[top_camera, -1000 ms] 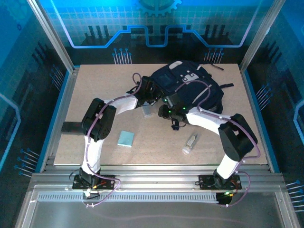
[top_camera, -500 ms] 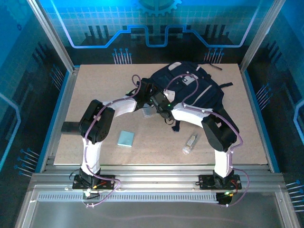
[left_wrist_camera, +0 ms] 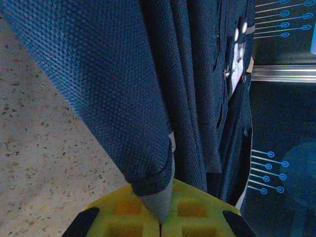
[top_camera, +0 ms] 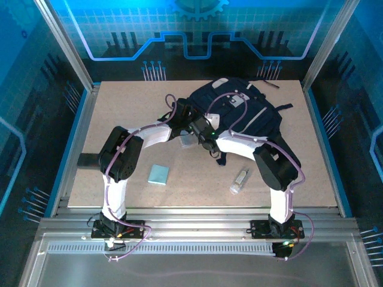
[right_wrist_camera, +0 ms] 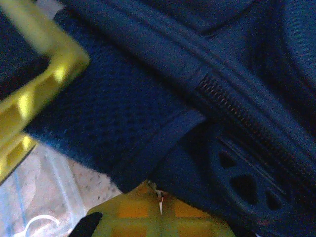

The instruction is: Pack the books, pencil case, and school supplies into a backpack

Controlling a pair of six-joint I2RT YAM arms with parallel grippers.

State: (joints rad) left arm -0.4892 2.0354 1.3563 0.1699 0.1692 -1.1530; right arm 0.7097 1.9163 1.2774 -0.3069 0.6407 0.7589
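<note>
A large dark navy fabric backpack (top_camera: 245,113) with grey stripes lay at the far side of a speckled beige tabletop (top_camera: 119,119), its contents hidden. The left gripper (left_wrist_camera: 160,224) was clamped on a fold of its woven mesh, and the right gripper (right_wrist_camera: 159,210) was pinched tight on an edge beside the zipper. A pale teal square pad (top_camera: 158,174) and a small clear-white tube (top_camera: 239,180) lay well apart nearer the arms, inside blue-lit circuit-pattern walls (top_camera: 36,119).

Overhead view; wrist close-ups on backpack (top_camera: 206,95)
</note>
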